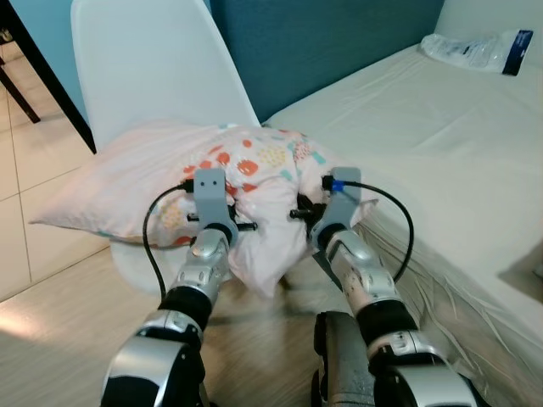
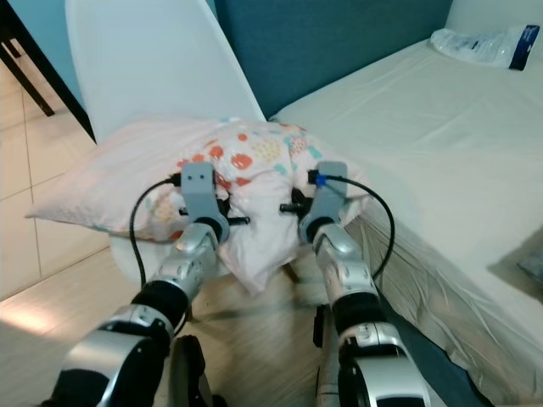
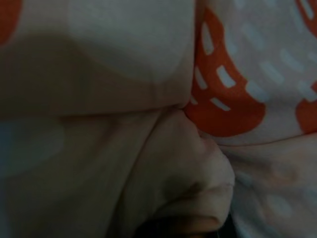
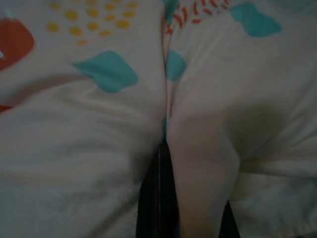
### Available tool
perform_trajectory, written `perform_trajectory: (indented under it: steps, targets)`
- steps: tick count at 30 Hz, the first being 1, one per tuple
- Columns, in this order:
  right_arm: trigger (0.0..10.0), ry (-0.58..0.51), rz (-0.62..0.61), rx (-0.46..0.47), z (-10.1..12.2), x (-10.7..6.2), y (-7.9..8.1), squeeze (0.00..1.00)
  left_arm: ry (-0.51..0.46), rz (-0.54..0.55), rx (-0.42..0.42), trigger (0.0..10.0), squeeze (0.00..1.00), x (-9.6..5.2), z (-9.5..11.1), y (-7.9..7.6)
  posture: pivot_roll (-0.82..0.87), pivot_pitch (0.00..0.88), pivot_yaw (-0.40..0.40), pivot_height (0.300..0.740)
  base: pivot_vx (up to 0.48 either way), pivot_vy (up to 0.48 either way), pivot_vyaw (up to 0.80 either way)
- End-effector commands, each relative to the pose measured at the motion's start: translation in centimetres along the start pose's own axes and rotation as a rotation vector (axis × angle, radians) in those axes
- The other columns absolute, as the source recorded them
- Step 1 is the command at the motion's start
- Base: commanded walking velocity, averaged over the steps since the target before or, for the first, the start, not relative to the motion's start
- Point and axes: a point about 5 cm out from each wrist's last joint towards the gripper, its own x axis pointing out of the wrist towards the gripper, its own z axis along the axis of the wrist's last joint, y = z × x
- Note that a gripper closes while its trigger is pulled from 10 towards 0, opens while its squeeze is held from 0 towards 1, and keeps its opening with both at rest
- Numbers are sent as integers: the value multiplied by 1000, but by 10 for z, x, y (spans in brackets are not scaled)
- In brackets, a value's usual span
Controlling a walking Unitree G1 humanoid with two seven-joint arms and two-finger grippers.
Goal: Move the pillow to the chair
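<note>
A white pillow (image 1: 127, 182) printed with orange, yellow and teal shapes lies across the seat of a white shell chair (image 1: 153, 59). One corner of it hangs off the seat's front edge toward me. My left gripper (image 1: 233, 216) and right gripper (image 1: 310, 212) press into that near end side by side. Their fingertips are buried in the fabric. In the right wrist view a fold of pillow cloth (image 4: 198, 163) sits pinched between the black fingers (image 4: 148, 203). In the left wrist view, bunched pillow fabric (image 3: 188, 163) lies right at the lens.
A bed (image 1: 441, 153) with a cream sheet runs along my right, its edge close to the right arm. A clear plastic bag (image 1: 475, 49) lies at its far end. A dark table leg (image 1: 47, 76) stands left of the chair, and a teal wall (image 1: 322, 42) is behind.
</note>
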Motion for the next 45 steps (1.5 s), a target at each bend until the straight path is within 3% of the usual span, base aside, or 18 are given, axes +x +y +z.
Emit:
perform_trajectory:
  steps: [1, 5, 11, 12, 18, 20, 28, 33, 37, 45]
  targets:
    - [10000, 72, 10, -42, -15, 2, 9, 0, -5, 85, 25, 10000, 0, 0, -1, 18, -105, 275, 83, 571, 0, 0, 0]
    - [10000, 80, -16, -58, -12, 6, 10, 0, 29, 134, 37, 10000, 0, -3, -12, 25, -106, 280, 80, 571, 0, 0, 0]
    - [10000, 83, -26, -65, -12, 6, 8, 0, 67, 105, 14, 10000, 0, -6, -23, 16, -115, 283, 75, 571, 0, 0, 0]
    - [10000, 76, -19, -34, -14, 4, 8, 1000, 68, 82, 6, 10000, 1000, -7, -24, 13, -118, 283, 75, 571, 0, 0, 0]
    - [10000, 31, -24, 38, -15, -2, -6, 1000, 31, 42, -15, 10000, 1000, -4, -16, 6, -122, 276, 70, 571, 0, 0, 0]
    - [10000, 5, -24, 48, -14, -9, -15, 1000, 3, 55, -40, 10000, 1000, -2, -7, 14, -122, 268, 69, 571, 0, 0, 0]
    - [10000, -12, -61, 29, -16, -25, -31, 1000, -19, 41, -32, 10000, 1000, -7, -6, 25, -123, 259, 67, 571, 0, 0, 0]
    - [10000, -16, -99, 15, -19, -41, -48, 1000, 50, 22, 100, 10000, 1000, -21, -18, 47, -114, 243, 67, 571, 0, 0, 0]
    - [10000, -13, -110, 12, -20, -45, -52, 1000, 91, 5, 144, 10000, 1000, -26, -22, 56, -112, 238, 67, 571, 0, 0, 0]
    - [10000, -48, -114, 0, -8, -51, -54, 1000, 88, -24, 331, 10000, 1000, -31, -7, 72, -112, 207, 68, 571, 0, 0, 0]
